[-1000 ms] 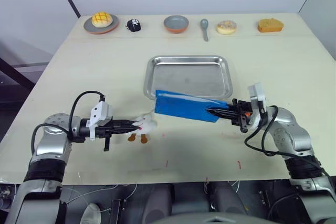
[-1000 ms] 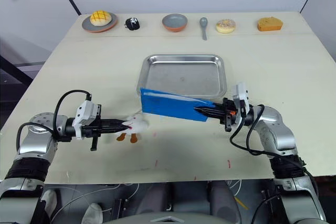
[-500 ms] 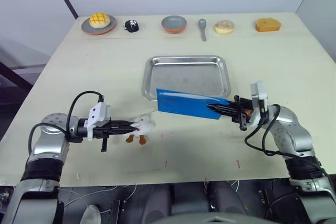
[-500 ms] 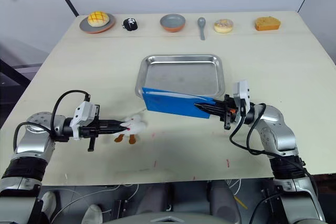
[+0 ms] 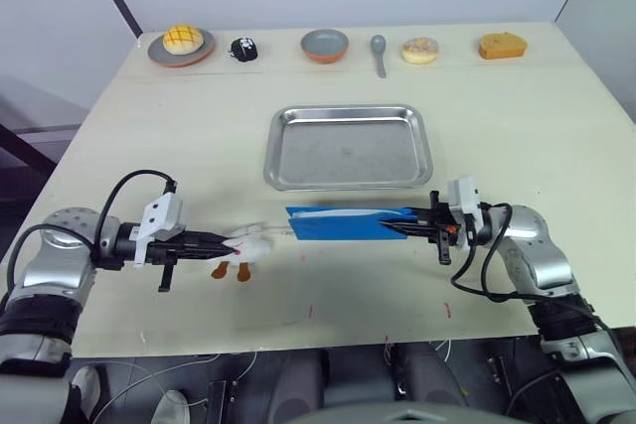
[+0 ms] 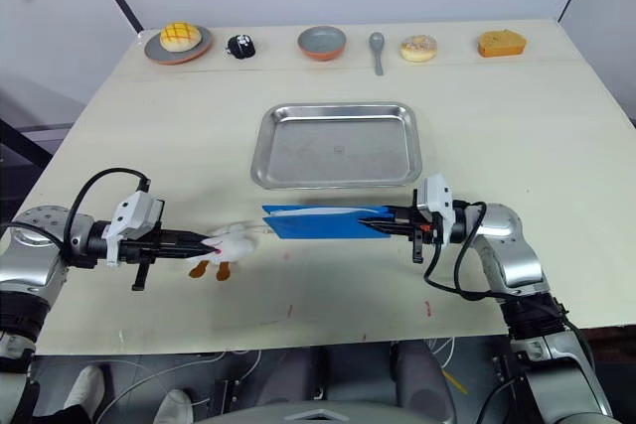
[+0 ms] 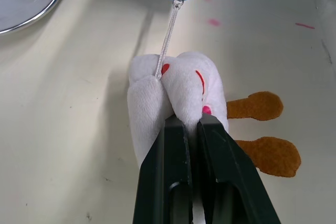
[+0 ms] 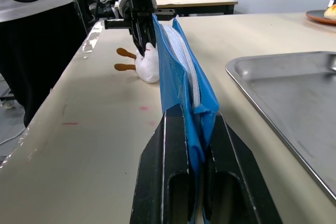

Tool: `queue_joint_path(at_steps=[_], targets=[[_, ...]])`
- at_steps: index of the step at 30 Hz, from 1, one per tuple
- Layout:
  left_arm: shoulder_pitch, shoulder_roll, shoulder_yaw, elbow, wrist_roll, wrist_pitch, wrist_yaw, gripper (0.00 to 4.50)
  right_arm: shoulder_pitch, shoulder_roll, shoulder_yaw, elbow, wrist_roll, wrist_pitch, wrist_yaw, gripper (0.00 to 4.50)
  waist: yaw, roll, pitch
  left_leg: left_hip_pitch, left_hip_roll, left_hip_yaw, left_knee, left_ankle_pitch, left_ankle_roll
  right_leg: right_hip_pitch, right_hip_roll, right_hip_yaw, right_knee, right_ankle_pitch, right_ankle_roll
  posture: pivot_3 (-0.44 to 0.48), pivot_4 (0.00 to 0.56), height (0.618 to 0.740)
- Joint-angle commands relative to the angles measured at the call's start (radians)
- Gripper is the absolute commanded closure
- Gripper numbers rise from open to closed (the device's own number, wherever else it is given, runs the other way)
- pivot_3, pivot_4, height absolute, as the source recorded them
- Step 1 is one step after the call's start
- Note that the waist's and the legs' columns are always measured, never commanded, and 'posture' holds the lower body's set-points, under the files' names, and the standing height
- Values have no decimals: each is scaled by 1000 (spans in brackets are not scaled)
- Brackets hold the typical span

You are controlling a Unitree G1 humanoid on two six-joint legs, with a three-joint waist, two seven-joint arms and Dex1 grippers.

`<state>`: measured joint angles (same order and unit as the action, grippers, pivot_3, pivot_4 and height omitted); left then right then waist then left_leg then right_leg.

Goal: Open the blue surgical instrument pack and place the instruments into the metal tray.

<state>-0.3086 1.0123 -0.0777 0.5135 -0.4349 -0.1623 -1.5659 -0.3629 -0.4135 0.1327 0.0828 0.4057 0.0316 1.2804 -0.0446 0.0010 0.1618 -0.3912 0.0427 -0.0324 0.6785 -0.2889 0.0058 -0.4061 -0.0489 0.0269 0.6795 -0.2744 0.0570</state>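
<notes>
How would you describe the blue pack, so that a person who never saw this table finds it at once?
Start at the metal tray in the middle of the table. Just in front of its near rim, the blue surgical instrument pack is a long, flat, bright-blue pouch with a zipper, its end pinched by the right gripper. Nothing else here is blue.

Contents of the blue surgical instrument pack (image 5: 348, 223) are concealed. Printed text on it is illegible. The metal tray (image 8: 294, 103) is cut off at the right wrist view's edge.

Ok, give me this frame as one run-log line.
left gripper: shut on white plush zip pull | right gripper: shut on blue pack end | pack: stretched between them, near tray | tray: empty
</notes>
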Motion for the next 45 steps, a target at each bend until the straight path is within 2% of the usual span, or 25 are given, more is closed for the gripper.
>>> queue_joint_path(at_steps=[1, 5, 8, 14, 17, 20, 25, 34, 45], targets=[[35, 53, -18, 10, 15, 91, -49, 3524, -15, -9, -25, -15, 16, -22, 3, 4500, 0, 0, 0, 0, 0, 0, 0, 0, 0, 0, 0, 0, 0, 0, 0, 0, 150, 732], [52, 67, 5, -5, -15, 124, -49, 1694, -19, -14, -33, -12, 22, -20, 6, 4500, 3, 0, 0, 0, 0, 0, 0, 0, 0, 0, 0, 0, 0, 0, 0, 0, 150, 732], [68, 102, 9, -37, -63, 169, -49, 125, -23, -15, -34, -11, 25, -19, 7, 4500, 5, 0, 0, 0, 0, 0, 0, 0, 0, 0, 0, 0, 0, 0, 0, 0, 150, 732], [78, 181, 29, -100, -193, 267, -49, 125, -31, -10, -32, -8, 28, -18, 8, 4500, 6, -1, 1, -3, 0, 0, 0, 0, 0, -2, 0, 0, 0, 0, 0, 0, 150, 732], [53, 192, 47, -104, -241, 307, -49, 125, -31, -6, -28, -9, 28, -19, 8, 4500, 6, -2, 2, -3, 0, 0, 0, 0, 0, -2, 0, 0, 0, 0, 0, 0, 150, 732], [23, 129, 103, -104, -245, 319, -45, 125, -28, -4, -24, -11, 26, -20, 8, 4500, 6, -3, 3, -4, 0, 0, 0, 0, 0, -3, 0, 0, 0, 0, 0, 0, 150, 732], [6, 23, 186, -237, -319, 444, 24, 125, -19, -10, -15, -20, 18, -20, 13, 4500, 6, -3, 3, -4, 0, 0, 0, 0, 0, -3, 0, 0, 0, 0, 0, 0, 150, 732], [-94, -170, 175, -265, -196, 359, 137, 125, -26, -16, -7, -9, 8, -24, 28, 4500, 7, -4, 3, -4, 0, 0, 2, 0, -1, -3, 0, 0, 0, 0, 0, 0, 150, 732], [-177, -278, 83, -177, -36, 222, 56, 125, -27, -3, -4, -4, 6, -29, 23, 4500, 5, -4, 3, -5, 0, 0, 2, 3, -4, -3, 0, 0, 0, 0, 0, 0, 150, 732]])
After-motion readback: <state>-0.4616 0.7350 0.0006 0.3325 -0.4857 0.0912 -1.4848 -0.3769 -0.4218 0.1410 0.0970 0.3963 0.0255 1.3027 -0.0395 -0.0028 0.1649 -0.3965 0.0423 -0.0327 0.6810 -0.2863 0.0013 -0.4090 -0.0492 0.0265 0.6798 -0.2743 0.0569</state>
